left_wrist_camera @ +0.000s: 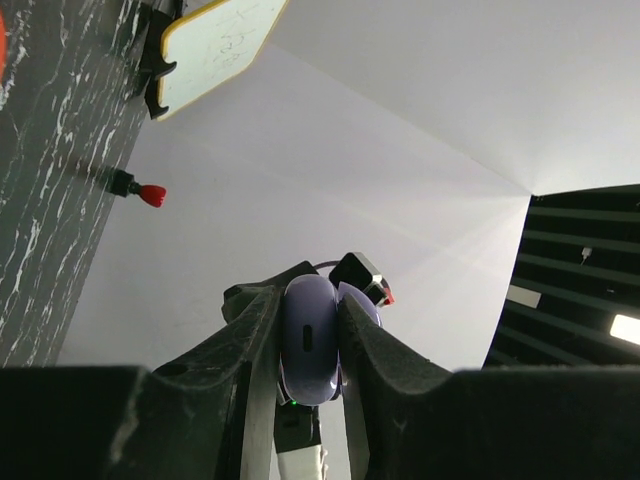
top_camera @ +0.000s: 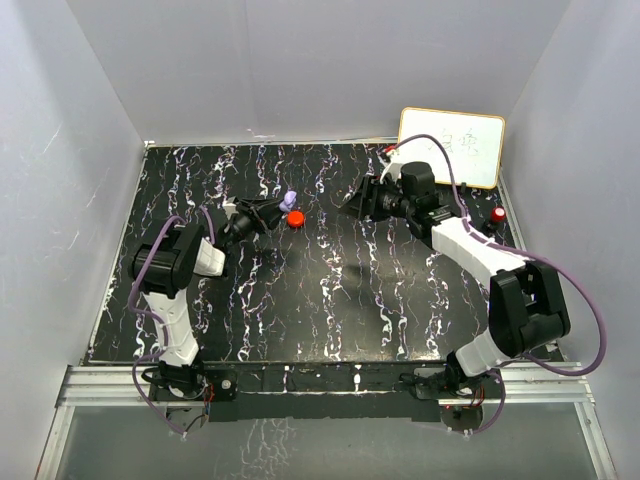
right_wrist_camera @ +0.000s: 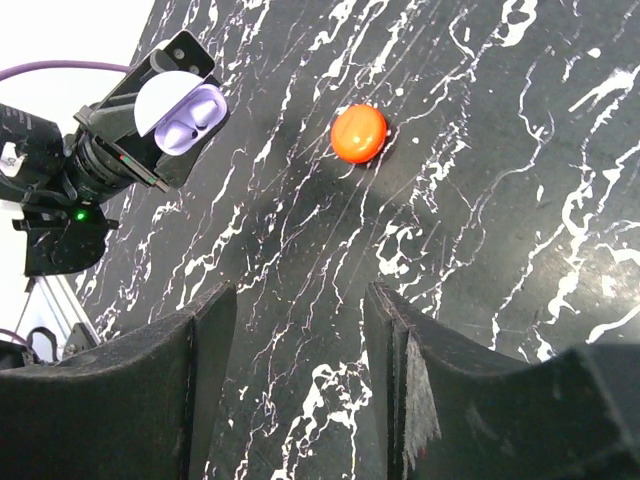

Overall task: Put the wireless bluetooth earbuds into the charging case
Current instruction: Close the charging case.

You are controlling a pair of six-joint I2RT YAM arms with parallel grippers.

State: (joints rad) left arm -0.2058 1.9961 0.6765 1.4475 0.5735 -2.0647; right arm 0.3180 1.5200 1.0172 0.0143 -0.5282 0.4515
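Charging case (right_wrist_camera: 185, 118) shows open only in right wrist view

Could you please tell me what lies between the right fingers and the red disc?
Only bare tabletop separates the fingers from the red disc, per right wrist view.

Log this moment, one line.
left gripper: shut on open purple round charging case | right gripper: open, empty | red round case: on table
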